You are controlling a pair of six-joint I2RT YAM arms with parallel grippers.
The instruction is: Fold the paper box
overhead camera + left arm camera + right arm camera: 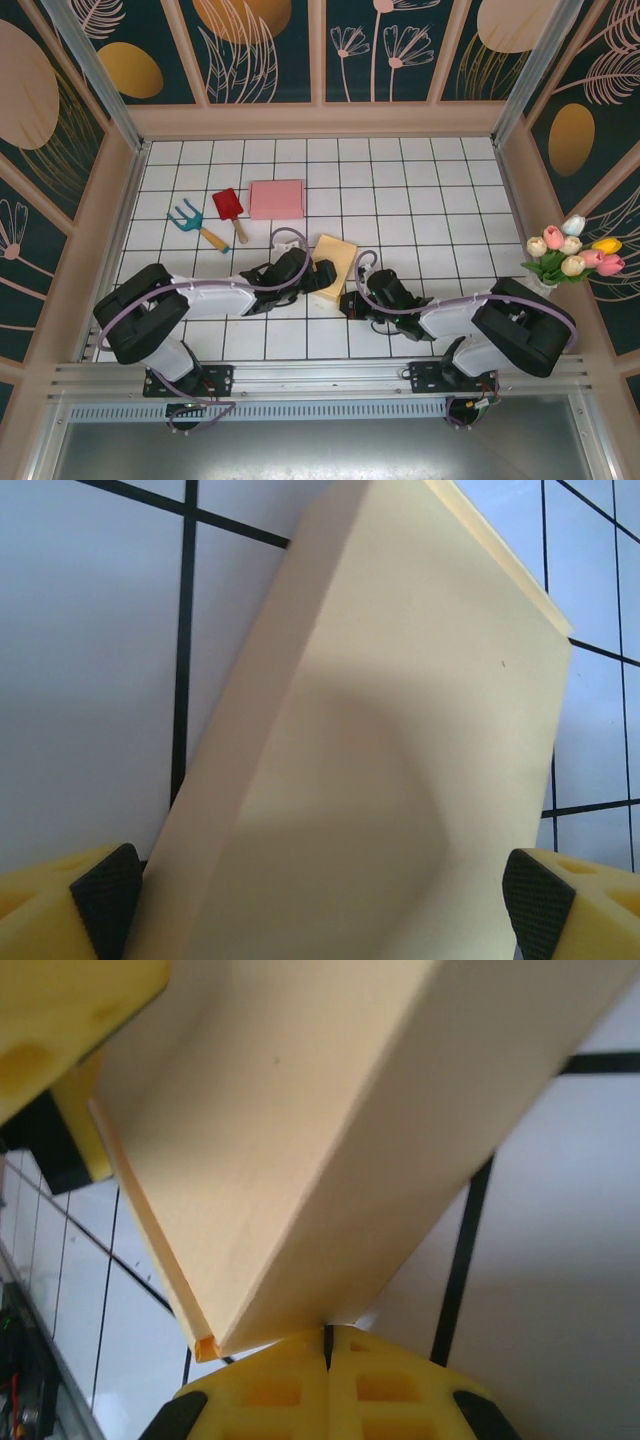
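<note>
Overhead view looks down; wrist views (close-up) share the box.

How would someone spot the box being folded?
Start at the white tiled table and look at its near middle, where the left arm and right arm meet. The box lies there, skewed to the tile lines. It is pale yellow, unlike the pink box farther back.
</note>
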